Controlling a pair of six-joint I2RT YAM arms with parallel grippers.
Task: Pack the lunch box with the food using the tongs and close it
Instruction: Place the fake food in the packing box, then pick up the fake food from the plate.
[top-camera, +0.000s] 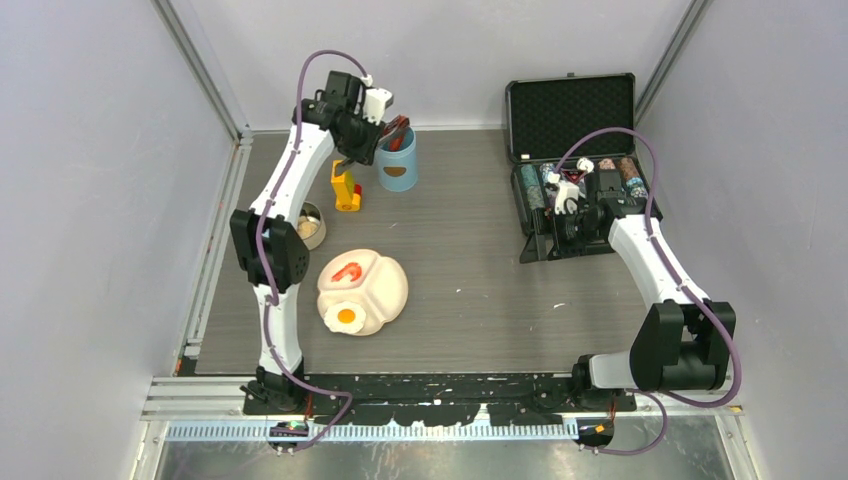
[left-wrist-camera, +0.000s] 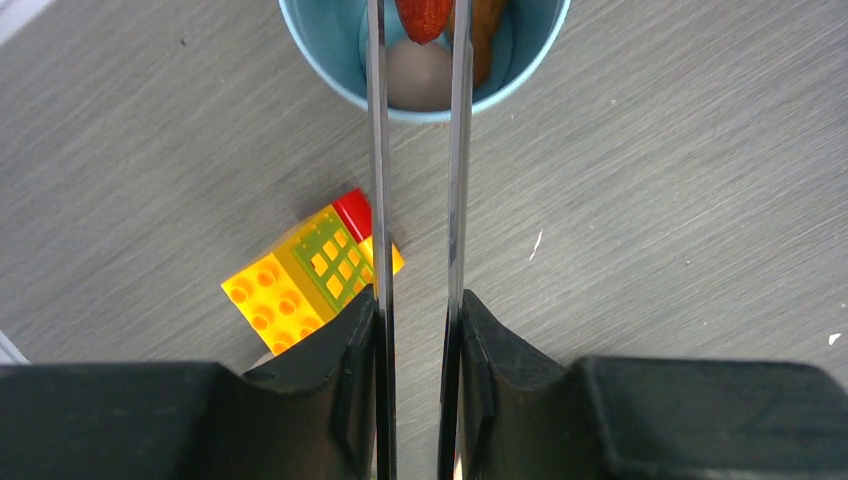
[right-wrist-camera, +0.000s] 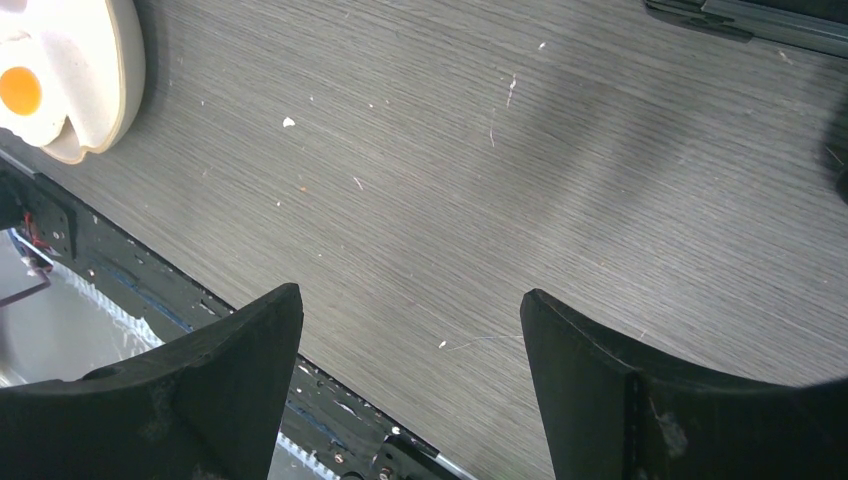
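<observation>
- top external view, and the left gripper (top-camera: 365, 140) is out near the table's (top-camera: 480, 280) far edge, left of middle, right over the light-blue canister (top-camera: 397, 165).
- left wrist view: its jaws are clamped on the tongs (left-wrist-camera: 378, 200), both silver arms running straight out to the canister's mouth.
- a red sausage (left-wrist-camera: 423, 20) sits between those arms above the opening; the tips are cut off by the frame.
- down inside, a pink egg (left-wrist-camera: 420, 75) on the bottom.
- a yellow-and-red block (top-camera: 346, 187) stands just beside the canister, on its left.
- the cream plate (top-camera: 385, 290) sits left of centre, carrying a fried egg (top-camera: 346, 316) and a shrimp (top-camera: 348, 270).
- the steel bowl (top-camera: 322, 232) waits at the left edge.
- the right gripper (right-wrist-camera: 410, 330) hangs by the black case (top-camera: 570, 115) at the far right corner, jaws wide apart, nothing between them.
</observation>
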